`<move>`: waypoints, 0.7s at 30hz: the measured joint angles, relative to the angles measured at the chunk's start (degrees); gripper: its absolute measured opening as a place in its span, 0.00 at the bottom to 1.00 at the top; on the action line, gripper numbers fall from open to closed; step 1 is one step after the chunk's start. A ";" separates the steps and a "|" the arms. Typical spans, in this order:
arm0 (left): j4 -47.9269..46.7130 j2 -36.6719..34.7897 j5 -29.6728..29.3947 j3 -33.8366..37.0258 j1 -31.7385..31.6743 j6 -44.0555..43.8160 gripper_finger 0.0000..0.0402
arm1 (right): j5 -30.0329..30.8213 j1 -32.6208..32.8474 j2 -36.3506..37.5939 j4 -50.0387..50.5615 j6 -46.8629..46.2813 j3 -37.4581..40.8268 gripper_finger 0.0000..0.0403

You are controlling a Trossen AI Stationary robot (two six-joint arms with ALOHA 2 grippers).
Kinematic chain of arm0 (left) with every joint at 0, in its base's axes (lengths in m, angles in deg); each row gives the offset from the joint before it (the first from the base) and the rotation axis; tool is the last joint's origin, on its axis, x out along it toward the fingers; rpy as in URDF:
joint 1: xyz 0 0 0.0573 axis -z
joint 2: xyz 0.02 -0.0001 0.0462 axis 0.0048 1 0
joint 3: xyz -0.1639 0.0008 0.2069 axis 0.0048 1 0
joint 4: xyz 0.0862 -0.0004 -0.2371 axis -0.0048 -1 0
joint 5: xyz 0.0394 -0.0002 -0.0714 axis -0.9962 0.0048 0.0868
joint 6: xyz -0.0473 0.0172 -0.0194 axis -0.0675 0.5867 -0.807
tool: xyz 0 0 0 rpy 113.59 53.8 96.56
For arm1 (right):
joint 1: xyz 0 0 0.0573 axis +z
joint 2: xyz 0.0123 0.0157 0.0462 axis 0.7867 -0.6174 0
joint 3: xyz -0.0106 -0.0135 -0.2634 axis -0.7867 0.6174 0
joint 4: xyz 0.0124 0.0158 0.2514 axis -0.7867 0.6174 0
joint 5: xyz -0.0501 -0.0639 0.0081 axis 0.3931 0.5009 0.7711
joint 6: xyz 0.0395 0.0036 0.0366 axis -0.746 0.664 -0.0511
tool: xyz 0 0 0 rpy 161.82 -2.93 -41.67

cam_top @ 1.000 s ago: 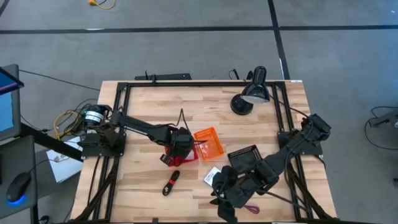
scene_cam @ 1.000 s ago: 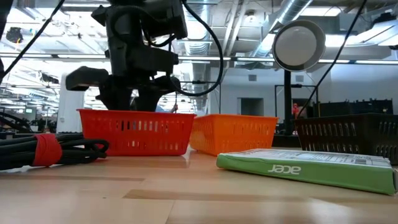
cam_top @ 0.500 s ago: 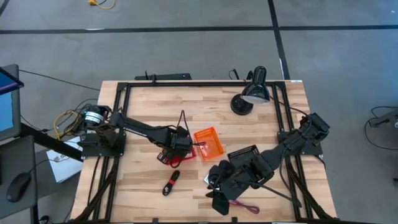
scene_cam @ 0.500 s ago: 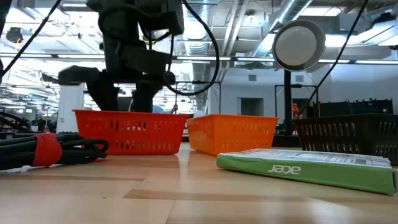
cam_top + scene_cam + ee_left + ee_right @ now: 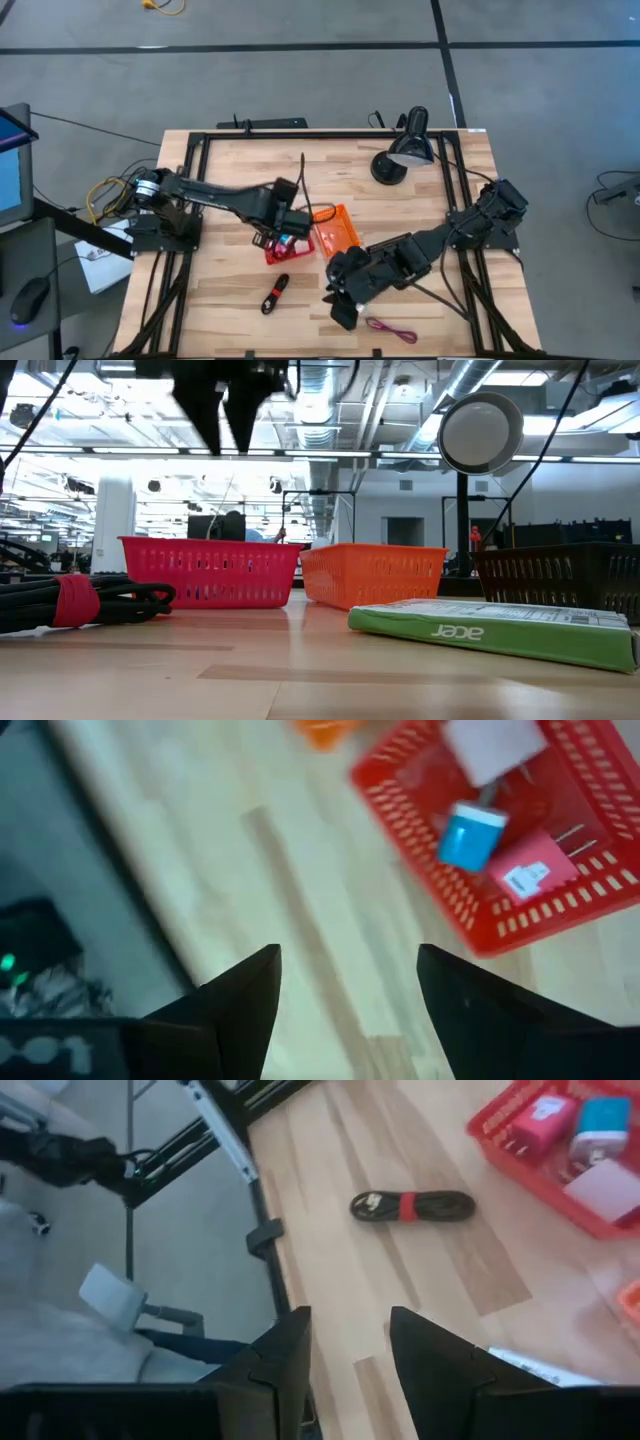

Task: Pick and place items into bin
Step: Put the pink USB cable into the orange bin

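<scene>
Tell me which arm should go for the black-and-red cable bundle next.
Probably the right. The right gripper, open and empty, hangs near the cable bundle on the table, and its wrist view looks at it. The left gripper, also open, is above the red basket.

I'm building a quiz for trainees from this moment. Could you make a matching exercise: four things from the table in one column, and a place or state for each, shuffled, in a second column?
Things
1. blue cube
2. black-and-red cable bundle
3. desk lamp
4. left tool

Places or states
A. lying on bare wood
B. open, holding nothing
C. inside the red basket
D. standing near the table's far right corner

Pairs: 1-C, 2-A, 3-D, 4-B
</scene>
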State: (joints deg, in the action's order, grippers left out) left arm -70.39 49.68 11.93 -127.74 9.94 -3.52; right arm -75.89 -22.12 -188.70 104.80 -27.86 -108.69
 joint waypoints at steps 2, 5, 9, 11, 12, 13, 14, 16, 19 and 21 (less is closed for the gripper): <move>-4.77 0.00 -1.46 -5.19 0.00 -2.62 0.57 | -2.00 -1.08 0.00 1.13 -1.79 -0.02 0.33; -8.64 -0.52 -3.06 -11.74 -0.02 -6.31 0.57 | -3.59 -1.47 0.02 5.52 -5.27 -0.02 0.32; -8.52 -5.02 -0.31 -14.46 -0.02 -6.29 0.57 | -2.66 1.14 0.02 13.30 -9.12 -0.02 0.28; -8.37 -8.32 0.18 -14.15 -0.01 -7.23 0.57 | -1.82 3.08 0.02 15.87 -12.40 -0.02 0.26; -8.41 -10.06 0.31 -13.72 0.00 -8.57 0.57 | -0.84 4.07 0.02 16.34 -13.47 -0.02 0.25; -8.51 -11.88 0.71 -13.28 0.00 -10.01 0.57 | 0.65 5.11 0.02 16.44 -14.05 -0.02 0.25; -8.50 -13.95 0.90 -12.54 0.01 -11.52 0.57 | 2.25 6.18 0.02 16.42 -14.30 -0.02 0.24; -8.48 -18.22 0.99 -10.18 0.59 -15.69 0.57 | 5.35 8.23 0.02 16.31 -14.32 -0.02 0.24; -7.60 -24.83 1.15 -4.88 2.51 -23.33 0.57 | 11.08 11.50 0.06 18.94 -15.21 -0.02 0.24; -5.82 -29.34 1.18 0.31 4.86 -29.10 0.57 | 14.83 13.53 0.08 22.85 -18.82 -0.02 0.24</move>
State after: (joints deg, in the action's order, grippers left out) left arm -76.21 20.34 13.12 -127.43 14.80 -32.62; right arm -61.06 -8.59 -188.62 127.65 -46.68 -108.71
